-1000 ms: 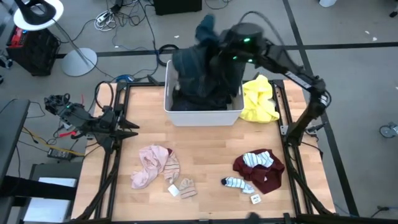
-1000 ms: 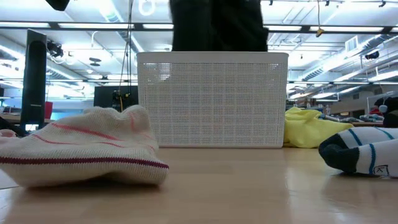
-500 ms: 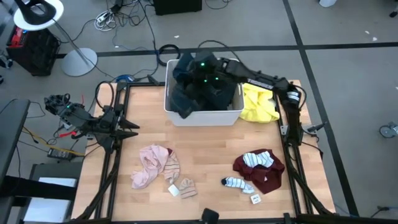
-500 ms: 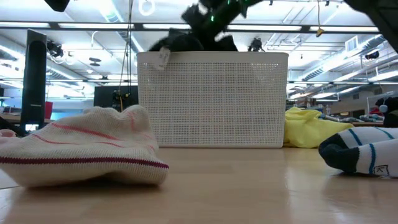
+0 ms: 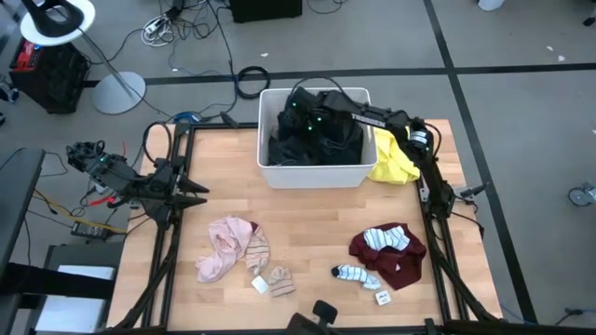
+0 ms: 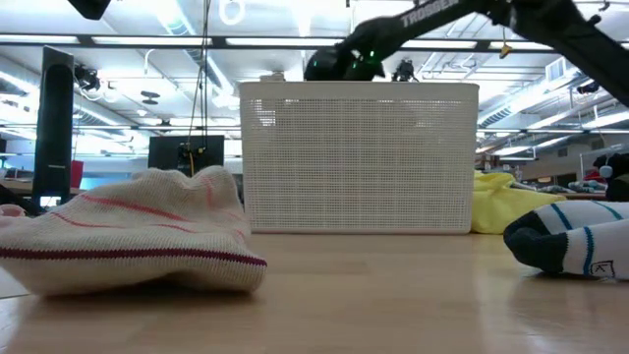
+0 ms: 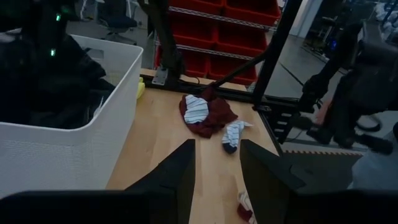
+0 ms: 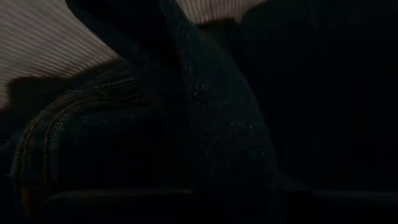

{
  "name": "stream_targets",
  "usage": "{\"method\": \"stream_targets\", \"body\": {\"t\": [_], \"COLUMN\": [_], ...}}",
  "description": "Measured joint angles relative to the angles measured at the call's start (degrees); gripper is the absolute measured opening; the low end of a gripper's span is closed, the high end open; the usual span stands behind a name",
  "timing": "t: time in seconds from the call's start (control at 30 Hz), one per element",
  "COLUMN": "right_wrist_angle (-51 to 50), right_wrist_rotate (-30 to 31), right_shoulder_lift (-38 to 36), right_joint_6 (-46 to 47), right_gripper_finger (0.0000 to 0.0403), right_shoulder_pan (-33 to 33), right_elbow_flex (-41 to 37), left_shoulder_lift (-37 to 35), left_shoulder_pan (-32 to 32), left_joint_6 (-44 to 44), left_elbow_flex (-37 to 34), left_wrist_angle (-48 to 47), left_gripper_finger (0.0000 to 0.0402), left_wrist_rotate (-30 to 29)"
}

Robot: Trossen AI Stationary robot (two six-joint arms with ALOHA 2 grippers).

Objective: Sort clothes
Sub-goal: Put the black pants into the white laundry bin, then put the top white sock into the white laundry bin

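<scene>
Clothes of dark navy fabric [image 5: 312,140] lie in the white rectangular plastic bin [image 5: 317,175] around the right gripper [image 5: 312,116], whose nearly closed jaws may snag denim when lifting. Left gripper [image 7: 217,180] waits, parted, empty. Outside: one yellow garment [image 5: 396,160], one maroon garment [image 5: 402,265], one pink garment [image 5: 222,251], four striped socks [image 5: 358,274].

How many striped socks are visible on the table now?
4: one striped sock in front of the maroon garment, one lying on it, two by the pink garment. More may be hidden.
</scene>
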Motion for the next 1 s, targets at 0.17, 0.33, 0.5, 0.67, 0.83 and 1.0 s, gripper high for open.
{"method": "stream_targets", "body": {"t": [0.17,0.33,0.5,0.67,0.83,1.0], "right_wrist_angle": [-0.17,3.06,4.34,3.13,1.78,-0.56], "right_wrist_rotate": [-0.73,-0.66,0.82,2.15,2.21,4.01], "right_shoulder_lift": [2.94,2.08,-1.13,-5.63,-11.23,-17.92], "right_joint_6": [-0.15,-0.36,-1.48,-1.52,-1.31,1.62], "right_gripper_finger": [0.0053,0.0121,0.0165,0.0193,0.0214,0.0222], "right_shoulder_pan": [-0.05,-0.02,-0.30,-0.36,-0.22,0.47], "right_elbow_flex": [0.04,-0.35,-0.52,-0.52,-0.50,-0.48], "left_shoulder_lift": [0.00,0.01,0.00,0.00,0.01,0.02], "left_shoulder_pan": [0.00,0.00,0.00,0.00,0.00,0.00], "left_joint_6": [-0.13,-0.11,-0.11,-0.09,-0.07,0.06], "left_elbow_flex": [0.00,0.00,0.00,0.00,0.00,0.00], "left_wrist_angle": [-0.20,-0.26,-0.29,-0.31,-0.08,1.66], "left_gripper_finger": [0.0132,0.0132,0.0132,0.0132,0.0132,0.0132], "left_wrist_rotate": [-0.02,-0.02,-0.02,-0.03,-0.04,-0.06]}}
